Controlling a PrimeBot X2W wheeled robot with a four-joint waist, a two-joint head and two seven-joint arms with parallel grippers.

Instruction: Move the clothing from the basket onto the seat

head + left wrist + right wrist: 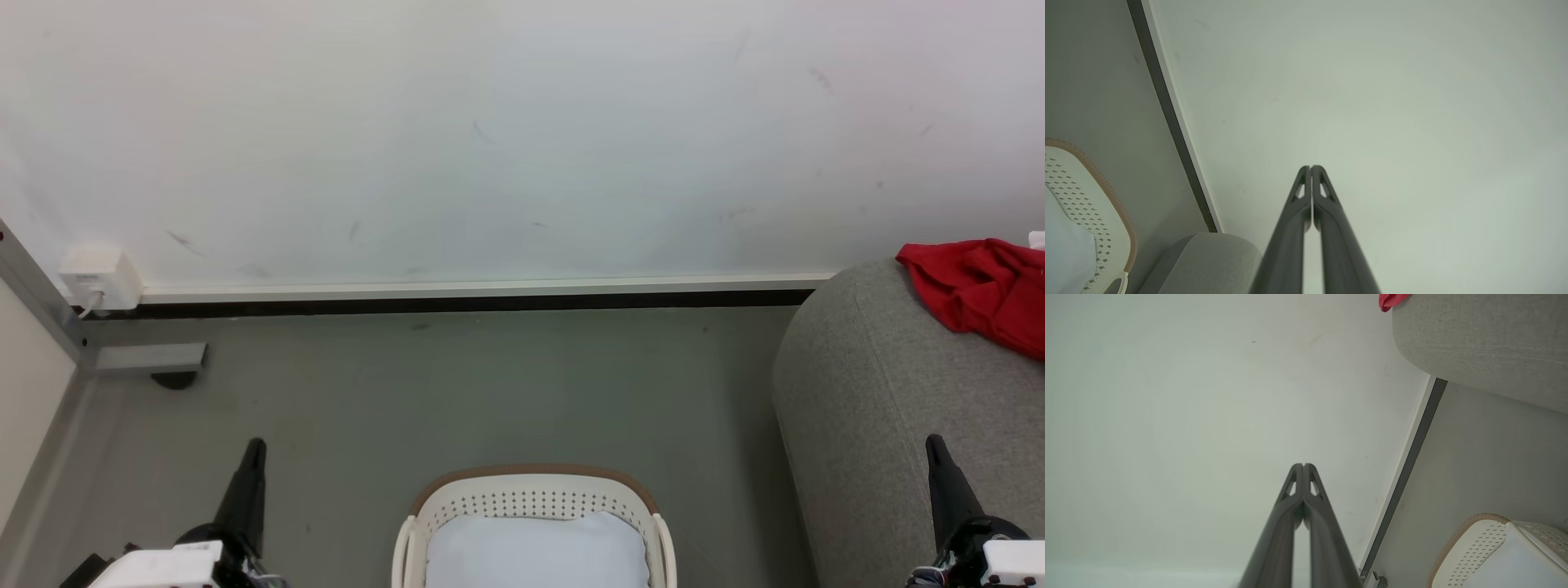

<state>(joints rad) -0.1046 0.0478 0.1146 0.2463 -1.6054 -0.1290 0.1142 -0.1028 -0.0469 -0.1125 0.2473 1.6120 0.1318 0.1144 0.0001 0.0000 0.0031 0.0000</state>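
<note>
Red clothing point(984, 290) lying bunched on seat point(865, 408) top, near its far edge by wall point(490, 122). Pile running off frame, so possibly more than one garment.
Basket point(531, 490) sitting on floor point(490, 392) beside seat, holding pale padding point(535, 551).
Left fingers point(1298, 212) and right fingers point(1316, 506) pressing fully together, gripping nothing, pointing toward wall.

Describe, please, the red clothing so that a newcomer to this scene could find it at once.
Start at the large grey seat on the right of the head view, by the white wall. On its top lies the clothing, a crumpled heap; it is the one bright red thing among grey and white surroundings.
</note>
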